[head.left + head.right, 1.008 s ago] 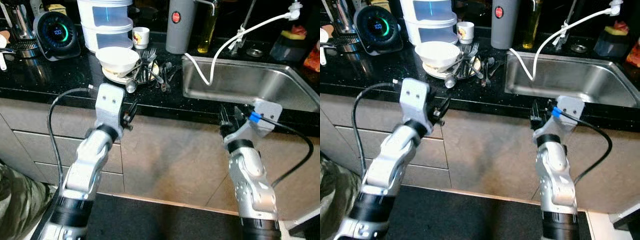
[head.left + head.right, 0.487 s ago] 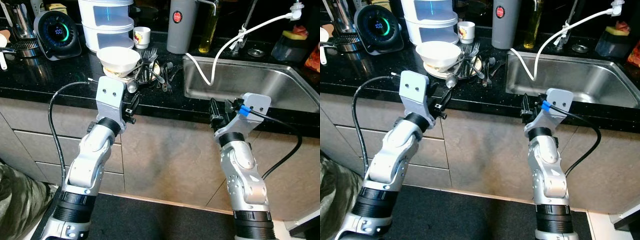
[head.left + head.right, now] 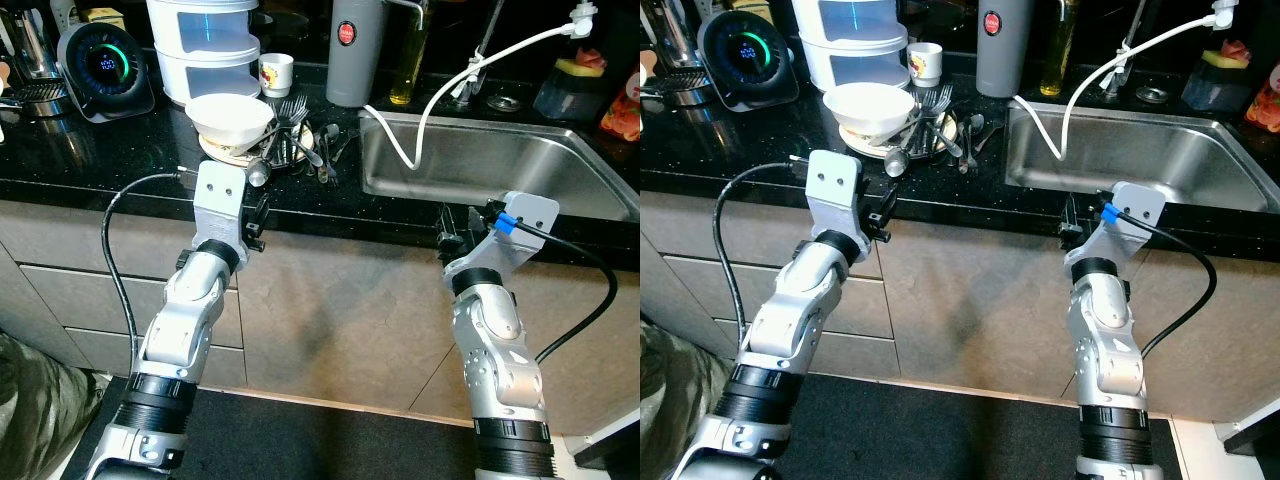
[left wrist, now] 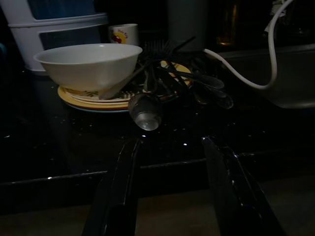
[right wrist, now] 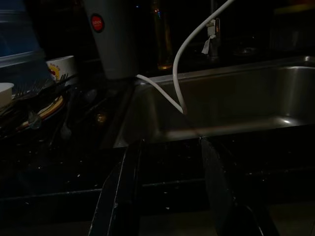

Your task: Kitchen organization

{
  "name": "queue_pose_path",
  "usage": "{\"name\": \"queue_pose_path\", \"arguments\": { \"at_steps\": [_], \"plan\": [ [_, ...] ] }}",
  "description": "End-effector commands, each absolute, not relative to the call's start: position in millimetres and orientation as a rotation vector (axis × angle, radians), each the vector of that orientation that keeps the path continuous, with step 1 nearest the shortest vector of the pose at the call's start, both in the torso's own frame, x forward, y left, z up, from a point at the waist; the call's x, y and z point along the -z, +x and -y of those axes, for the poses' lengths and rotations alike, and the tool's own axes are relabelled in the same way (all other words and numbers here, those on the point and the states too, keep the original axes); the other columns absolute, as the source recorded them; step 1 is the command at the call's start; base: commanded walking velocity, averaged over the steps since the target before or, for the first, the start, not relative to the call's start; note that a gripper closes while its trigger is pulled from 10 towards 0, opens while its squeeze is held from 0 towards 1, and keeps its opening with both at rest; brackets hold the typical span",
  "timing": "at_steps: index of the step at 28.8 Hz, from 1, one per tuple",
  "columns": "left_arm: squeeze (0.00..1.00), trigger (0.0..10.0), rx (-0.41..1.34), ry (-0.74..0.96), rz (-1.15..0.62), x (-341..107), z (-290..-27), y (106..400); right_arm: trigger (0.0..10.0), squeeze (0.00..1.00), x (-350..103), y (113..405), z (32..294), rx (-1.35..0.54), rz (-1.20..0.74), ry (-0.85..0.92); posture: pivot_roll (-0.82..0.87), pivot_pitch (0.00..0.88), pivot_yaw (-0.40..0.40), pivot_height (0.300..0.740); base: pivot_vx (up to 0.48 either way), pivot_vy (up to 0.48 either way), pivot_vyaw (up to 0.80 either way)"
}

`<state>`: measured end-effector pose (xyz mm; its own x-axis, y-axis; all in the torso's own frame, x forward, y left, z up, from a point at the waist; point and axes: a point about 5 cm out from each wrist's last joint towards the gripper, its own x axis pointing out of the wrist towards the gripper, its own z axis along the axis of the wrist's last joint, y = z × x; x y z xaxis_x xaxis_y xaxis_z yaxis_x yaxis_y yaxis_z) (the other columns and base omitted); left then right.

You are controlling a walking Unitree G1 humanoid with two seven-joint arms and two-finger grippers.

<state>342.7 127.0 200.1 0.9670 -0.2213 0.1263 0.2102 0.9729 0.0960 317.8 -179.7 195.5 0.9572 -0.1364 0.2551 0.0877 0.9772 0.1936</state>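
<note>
A white bowl [image 3: 232, 113] sits on stacked plates [image 3: 222, 152] on the black counter [image 3: 90, 150]. Beside it lies a heap of forks and spoons [image 3: 305, 140]. One large spoon [image 4: 145, 112] points toward the counter's front edge. My left gripper [image 3: 254, 213] is held at that edge, just below the spoon, open, with nothing between its fingers [image 4: 120, 187]. My right gripper [image 3: 452, 224] is open at the counter edge in front of the steel sink [image 3: 480, 165], and its fingers [image 5: 123, 187] hold nothing.
At the back of the counter stand a white stacked container [image 3: 205, 45], a small cup [image 3: 275, 73], a grey flask [image 3: 345, 50] and an oil bottle [image 3: 405, 60]. A white hose [image 3: 440, 90] hangs into the sink. Cabinet drawers [image 3: 60, 290] are below. A person's camouflage clothing [image 3: 30, 400] is at lower left.
The view has shifted a little. The right gripper has moved slightly right along the counter edge since half a second ago. The left gripper stays near the spoon. Nothing was taken hold of.
</note>
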Motion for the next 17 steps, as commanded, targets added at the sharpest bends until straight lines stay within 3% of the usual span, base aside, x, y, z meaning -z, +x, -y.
{"name": "queue_pose_path", "arguments": {
  "at_steps": [1, 5, 7, 12, 17],
  "plan": [
    [0.00, 10.0, 0.207, 0.061, 0.138, -199.5, -125.8, 343.5, 10.0, 0.00, -192.4, 315.4, 185.5, 0.135, 0.260, 0.194, -0.03, 0.000, -0.049, 0.740, 0.000, 0.000, 0.00],
    [0.00, 10.0, 0.237, 0.033, 0.148, -186.3, -121.8, 332.9, 10.0, 0.00, -175.0, 310.0, 189.8, 0.155, 0.210, 0.186, -0.02, 0.000, -0.057, 0.740, 0.000, 0.000, 0.00],
    [0.00, 10.0, 0.279, 0.074, 0.082, -155.6, -121.0, 319.6, 10.0, 0.00, -146.7, 301.9, 194.2, 0.155, 0.120, 0.085, -0.02, 0.000, -0.056, 0.740, 0.000, 0.000, 0.00],
    [0.00, 10.0, 0.207, 0.090, -0.087, -108.4, -136.7, 304.6, 10.0, 0.00, -91.6, 281.2, 208.6, 0.156, -0.075, 0.035, 0.00, 0.000, -0.044, 0.740, 0.000, 0.000, 0.00],
    [0.00, 10.0, 0.194, 0.104, -0.086, -106.8, -140.9, 302.3, 10.0, 0.00, -82.2, 273.4, 202.5, 0.110, -0.109, 0.050, -0.01, 0.000, -0.035, 0.740, 0.000, 0.000, 0.00]
  ]
}}
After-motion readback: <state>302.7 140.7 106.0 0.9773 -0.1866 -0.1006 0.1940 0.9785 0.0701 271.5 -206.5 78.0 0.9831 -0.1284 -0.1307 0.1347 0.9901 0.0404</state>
